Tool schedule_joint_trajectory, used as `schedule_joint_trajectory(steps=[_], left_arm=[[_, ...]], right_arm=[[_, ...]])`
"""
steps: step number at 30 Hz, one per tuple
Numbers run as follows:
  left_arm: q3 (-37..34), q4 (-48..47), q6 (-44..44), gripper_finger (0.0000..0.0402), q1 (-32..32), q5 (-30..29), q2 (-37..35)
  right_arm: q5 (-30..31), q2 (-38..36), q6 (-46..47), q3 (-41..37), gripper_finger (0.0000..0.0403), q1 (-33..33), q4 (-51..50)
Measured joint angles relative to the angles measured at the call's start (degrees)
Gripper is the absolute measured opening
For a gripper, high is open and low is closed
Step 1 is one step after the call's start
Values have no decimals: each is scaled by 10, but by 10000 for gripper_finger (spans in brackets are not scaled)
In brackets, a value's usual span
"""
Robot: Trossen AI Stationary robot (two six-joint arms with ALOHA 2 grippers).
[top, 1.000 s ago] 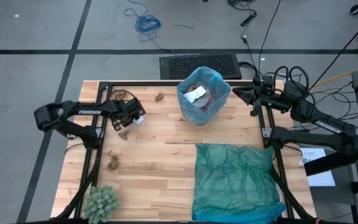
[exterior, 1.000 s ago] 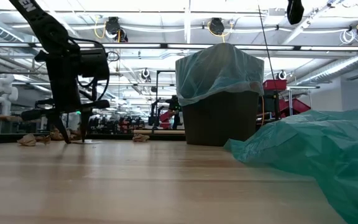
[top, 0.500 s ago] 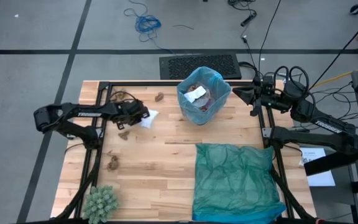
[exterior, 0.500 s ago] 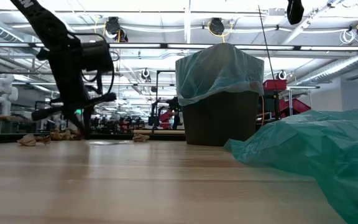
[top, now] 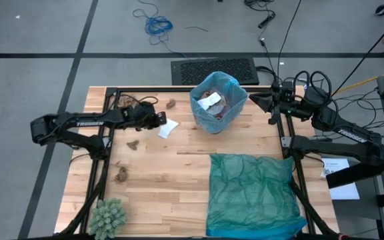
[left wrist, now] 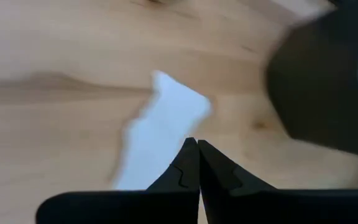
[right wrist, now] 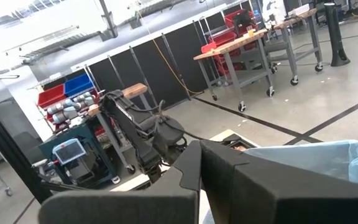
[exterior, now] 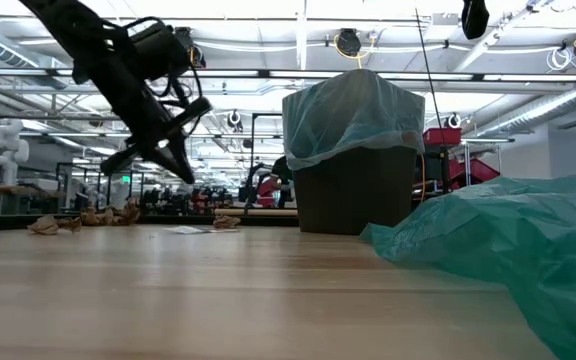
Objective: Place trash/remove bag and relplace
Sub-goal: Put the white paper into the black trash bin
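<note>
Since a second ago the left pincer has slid toward the bin and risen off the desk, its jaws now pressed together; the white paper scrap lies flat just beside its tips, not held. "TROSSEN" reads on its outstretched arm. The right pincer, closed and empty, waits beside the blue bag, which lines the bin and holds trash.
</note>
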Motion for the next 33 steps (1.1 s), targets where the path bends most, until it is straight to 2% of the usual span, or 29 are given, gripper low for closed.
schedule_joint_trajectory(steps=[4, 11, 15, 23, 33], left_arm=[[0, 0, 0, 41, 2, 9, 20], [0, -2, -3, 127, 11, 28, 57], [0, -1, 1, 157, 19, 39, 75], [0, 4, 16, 164, 35, 55, 121], [0, 61, 16, 164, 35, 60, 159]], right_arm=[[0, 0, -3, 0, 0, 0, 0], [-4, 0, 1, 0, 0, 0, 0], [-12, 0, 5, 0, 0, 0, 0], [-12, 0, 7, 0, 0, 0, 0], [-13, 0, 7, 0, 0, 0, 1]])
